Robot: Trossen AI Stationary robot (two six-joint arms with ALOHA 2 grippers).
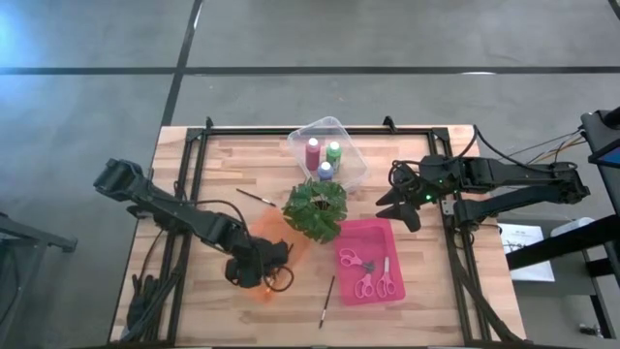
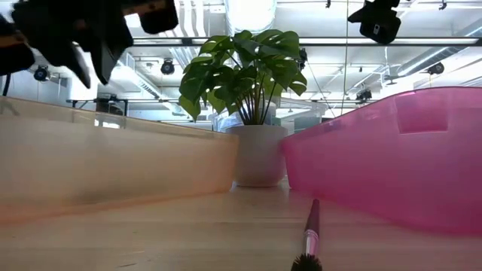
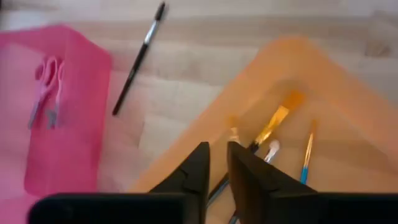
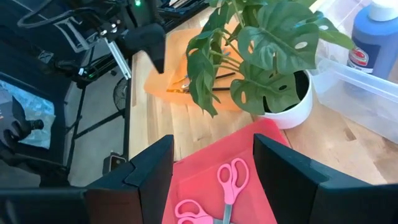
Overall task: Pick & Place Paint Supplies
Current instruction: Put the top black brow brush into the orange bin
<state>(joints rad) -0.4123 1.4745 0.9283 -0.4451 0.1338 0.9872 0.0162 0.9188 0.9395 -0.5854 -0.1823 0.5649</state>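
Observation:
My left gripper point(image 1: 260, 271) points down into the orange tray point(image 1: 291, 236), its fingertips a narrow gap apart point(image 3: 216, 152). Several brushes lie in that tray, one with a yellow ferrule point(image 3: 275, 123) and one blue-handled point(image 3: 306, 157). A dark brush point(image 1: 327, 301) lies on the table near the front edge, and another point(image 1: 254, 196) left of the plant. Pink-handled scissors point(image 1: 368, 271) lie in the pink tray point(image 1: 373, 231). Maroon point(image 1: 312, 151), green point(image 1: 333, 151) and blue point(image 1: 325, 172) bottles stand in the clear tray point(image 1: 354, 165). My right gripper point(image 1: 399, 202) hovers open, right of the plant and above the pink tray's far end point(image 4: 214, 158). My left gripper comes at the orange tray from above, slanting down. A thin dark brush handle point(image 3: 216, 188) runs through the gap far back between its fingers. I cannot tell whether either finger touches it.
A leafy plant in a white pot point(image 1: 315, 208) stands mid-table among the three trays. Bare wood lies at the table's front, around the loose brush point(image 2: 310, 233), and along the far left.

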